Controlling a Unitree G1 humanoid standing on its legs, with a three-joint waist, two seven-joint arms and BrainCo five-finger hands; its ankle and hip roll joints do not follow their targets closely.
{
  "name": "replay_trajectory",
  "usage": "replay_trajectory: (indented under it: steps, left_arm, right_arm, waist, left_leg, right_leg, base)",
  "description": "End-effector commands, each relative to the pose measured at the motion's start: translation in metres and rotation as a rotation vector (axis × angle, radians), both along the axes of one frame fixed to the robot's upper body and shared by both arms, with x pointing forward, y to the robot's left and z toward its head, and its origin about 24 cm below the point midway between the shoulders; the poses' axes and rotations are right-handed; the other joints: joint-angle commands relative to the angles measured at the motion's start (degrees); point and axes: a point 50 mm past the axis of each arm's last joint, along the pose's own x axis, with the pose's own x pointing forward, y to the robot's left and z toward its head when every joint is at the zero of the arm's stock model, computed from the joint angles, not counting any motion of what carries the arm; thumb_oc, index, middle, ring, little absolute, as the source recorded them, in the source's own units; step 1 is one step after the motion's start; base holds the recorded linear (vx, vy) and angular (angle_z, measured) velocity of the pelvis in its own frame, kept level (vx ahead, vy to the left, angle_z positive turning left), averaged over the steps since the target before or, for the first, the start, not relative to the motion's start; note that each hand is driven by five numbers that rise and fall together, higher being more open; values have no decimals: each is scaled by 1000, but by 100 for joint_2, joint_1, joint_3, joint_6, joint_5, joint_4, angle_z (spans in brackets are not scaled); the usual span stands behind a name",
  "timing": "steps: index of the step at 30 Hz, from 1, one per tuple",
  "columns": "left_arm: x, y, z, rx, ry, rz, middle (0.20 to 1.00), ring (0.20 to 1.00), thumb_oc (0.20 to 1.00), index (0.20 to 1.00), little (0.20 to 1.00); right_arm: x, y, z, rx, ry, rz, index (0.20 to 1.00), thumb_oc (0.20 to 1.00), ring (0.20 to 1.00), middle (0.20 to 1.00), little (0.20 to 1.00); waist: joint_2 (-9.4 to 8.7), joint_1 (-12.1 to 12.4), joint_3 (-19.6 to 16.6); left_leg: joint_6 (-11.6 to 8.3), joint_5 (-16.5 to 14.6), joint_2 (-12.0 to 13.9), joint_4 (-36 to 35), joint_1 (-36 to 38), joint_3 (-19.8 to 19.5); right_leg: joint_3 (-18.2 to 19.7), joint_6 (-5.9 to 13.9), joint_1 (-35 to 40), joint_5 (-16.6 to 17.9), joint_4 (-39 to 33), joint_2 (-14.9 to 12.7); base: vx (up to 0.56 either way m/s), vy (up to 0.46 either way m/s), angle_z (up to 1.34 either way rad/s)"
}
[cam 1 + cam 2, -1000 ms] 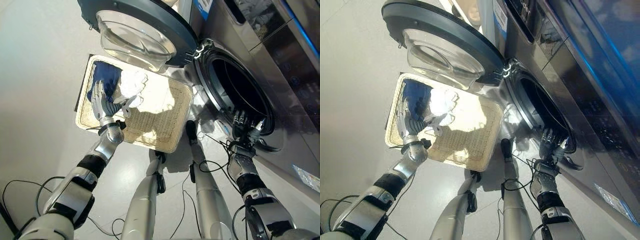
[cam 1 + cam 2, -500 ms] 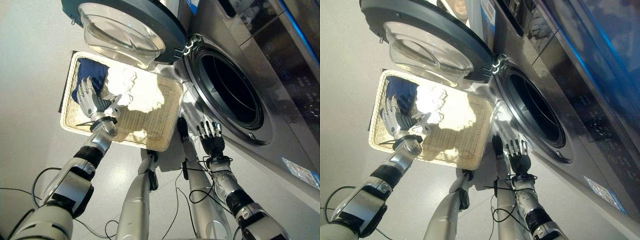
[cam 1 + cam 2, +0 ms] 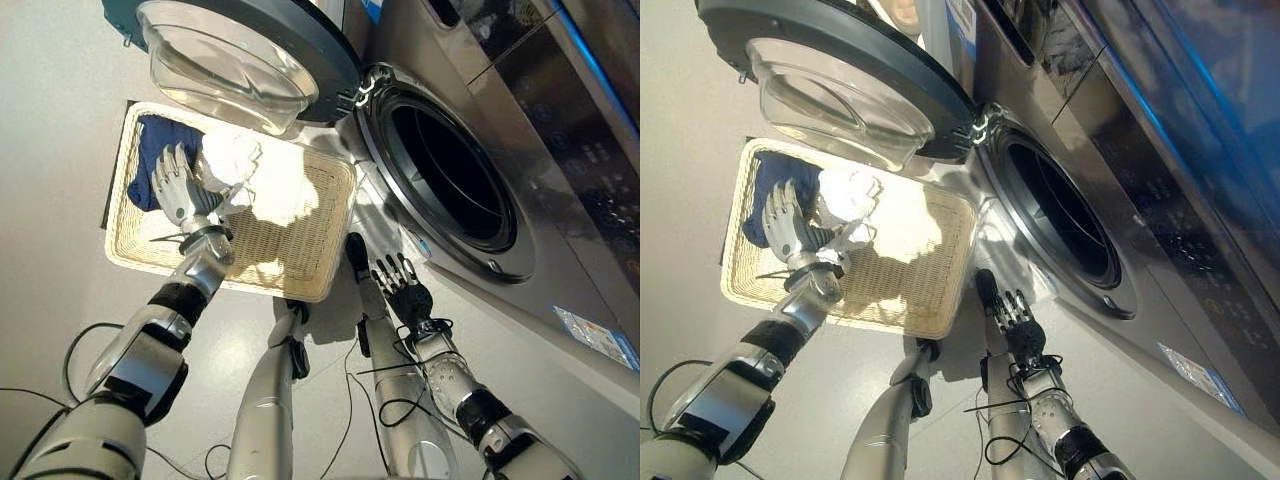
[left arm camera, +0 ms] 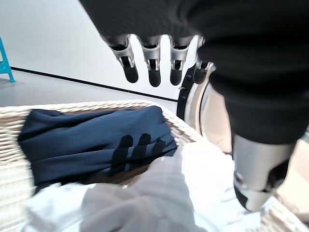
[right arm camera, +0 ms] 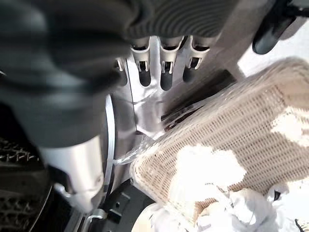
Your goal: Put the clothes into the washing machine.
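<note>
The left hand [image 3: 176,190] hangs with straight, spread fingers just above the soft dark blue cloth [image 4: 91,140] and white cloth [image 3: 230,158] in the wicker basket [image 3: 300,270]. Both should be light and floppy, so bunch a fold. The right hand [image 3: 403,294] is empty, fingers apart.

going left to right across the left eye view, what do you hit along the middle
wicker basket → navy garment → left hand → white garment → right hand → washing machine drum opening
</note>
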Motion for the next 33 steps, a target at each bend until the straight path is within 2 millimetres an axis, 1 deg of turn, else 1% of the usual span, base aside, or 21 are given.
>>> replay_trajectory:
  steps: [1,4,7,10,11,12,13,14,15,17,18,19,20,23,27,29,33]
  left_arm:
    - [-4,22,24,91,-93,89,1000,1000,1000,1000,1000]
    - [-4,23,26,104,-101,92,1000,1000,1000,1000,1000]
    - [-6,19,32,121,-183,56,1000,1000,1000,1000,1000]
    - [-8,11,38,156,-262,-12,1000,1000,1000,1000,1000]
    - [-10,2,38,164,-298,-56,1000,1000,1000,1000,1000]
    - [-12,-5,36,165,-317,-89,1000,1000,1000,1000,1000]
    - [-12,-8,35,166,-326,-104,1000,1000,1000,1000,1000]
    - [-15,-17,30,161,-333,-153,1000,1000,1000,1000,1000]
    - [-15,-17,30,161,-332,-157,1000,1000,1000,1000,1000]
    - [-19,-28,21,147,-325,-209,1000,1000,1000,1000,1000]
    - [-20,-29,19,146,-323,-215,1000,1000,1000,1000,1000]
    - [-24,-36,10,134,-309,-254,1000,1000,1000,1000,1000]
    - [-26,-39,5,128,-300,-270,1000,1000,1000,1000,1000]
    - [-28,-40,-1,117,-287,-279,1000,1000,1000,1000,1000]
    - [-29,-39,-14,90,-232,-272,1000,1000,1000,1000,1000]
    - [-30,-35,-20,79,-200,-260,1000,1000,1000,1000,1000]
    - [-29,-29,-25,68,-158,-225,1000,1000,1000,1000,1000]
  right_arm:
    - [-7,2,0,10,-20,25,1000,1000,1000,1000,1000]
    - [-6,4,1,3,-20,28,1000,1000,1000,1000,1000]
    - [-9,4,-2,-5,-10,28,1000,1000,1000,1000,1000]
    - [-12,3,-4,-6,-7,25,1000,1000,1000,1000,1000]
    - [-14,3,-5,-7,-5,17,1000,1000,1000,1000,1000]
    - [-15,3,-5,-5,-3,9,1000,1000,1000,1000,1000]
    - [-16,3,-5,-5,-2,6,1000,1000,1000,1000,1000]
    - [-16,2,-5,-4,0,-8,1000,1000,1000,1000,1000]
    - [-16,2,-5,-4,0,-9,1000,1000,1000,1000,1000]
    - [-15,2,-4,4,-1,-25,1000,1000,1000,1000,1000]
    - [-15,2,-4,4,-1,-28,1000,1000,1000,1000,1000]
    - [-14,2,-2,6,-3,-40,1000,1000,1000,1000,1000]
    - [-13,3,-2,5,-3,-46,1000,1000,1000,1000,1000]
    - [-12,2,-1,2,0,-53,1000,1000,1000,1000,1000]
    - [-13,-2,-3,-5,6,-57,1000,1000,1000,1000,1000]
    - [-13,-4,-4,-12,8,-53,1000,1000,1000,1000,1000]
    - [-14,-5,-6,-19,10,-41,1000,1000,1000,1000,1000]
  waist:
    - [132,124,71]
    - [114,121,71]
    - [106,110,71]
    - [113,120,71]
    - [131,146,71]
    - [150,168,71]
    - [159,178,71]
    - [187,221,71]
    - [189,223,71]
    - [215,292,71]
    - [220,302,71]
    - [238,352,71]
    - [244,376,71]
    - [246,398,71]
    - [240,407,71]
    - [237,409,71]
    - [226,394,71]
  left_leg:
    - [-49,709,-78,-654,152,-51]
    - [-53,716,-71,-664,142,-63]
    - [-45,707,-63,-656,133,-73]
    - [-41,706,-65,-657,128,-78]
    - [-40,713,-79,-666,124,-92]
    - [-34,719,-90,-667,115,-109]
    - [-31,721,-95,-666,113,-119]
    - [-23,726,-119,-654,98,-163]
    - [-22,726,-120,-653,98,-167]
    - [-13,733,-147,-649,85,-236]
    - [-12,734,-149,-649,83,-245]
    - [-9,741,-156,-646,68,-284]
    - [-7,744,-160,-644,62,-302]
    - [-10,752,-159,-653,59,-313]
    - [-12,773,-156,-675,60,-334]
    - [-14,782,-152,-677,64,-335]
    - [-22,798,-141,-690,75,-322]
  right_leg:
    - [-431,-7,265,-233,271,329]
    - [-429,-7,251,-223,265,331]
    - [-405,-8,229,-213,277,333]
    - [-395,-11,226,-210,276,339]
    - [-402,-15,232,-207,264,335]
    - [-411,-17,228,-200,265,332]
    - [-417,-17,228,-198,267,330]
    - [-445,-23,232,-202,276,321]
    - [-449,-24,234,-203,276,320]
    - [-499,-25,240,-204,285,297]
    - [-509,-25,240,-205,287,291]
    - [-550,-26,241,-207,287,270]
    - [-568,-23,241,-209,290,263]
    - [-588,-23,251,-211,280,260]
    - [-604,-20,261,-194,260,255]
    - [-601,-20,270,-184,248,256]
    - [-600,-19,278,-173,242,264]
  base:
    - [7,-30,-4]
    - [1,-7,-1]
    - [0,0,0]
    - [2,-10,1]
    - [2,-32,2]
    - [2,-36,3]
    - [-4,-46,2]
    - [-4,-35,2]
    - [-6,-53,2]
    - [-6,-51,3]
    - [-15,-65,4]
    - [-19,-59,5]
    - [-19,-57,6]
    - [-12,-22,7]
    - [-1,-7,2]
    - [4,-7,5]
    - [0,0,0]
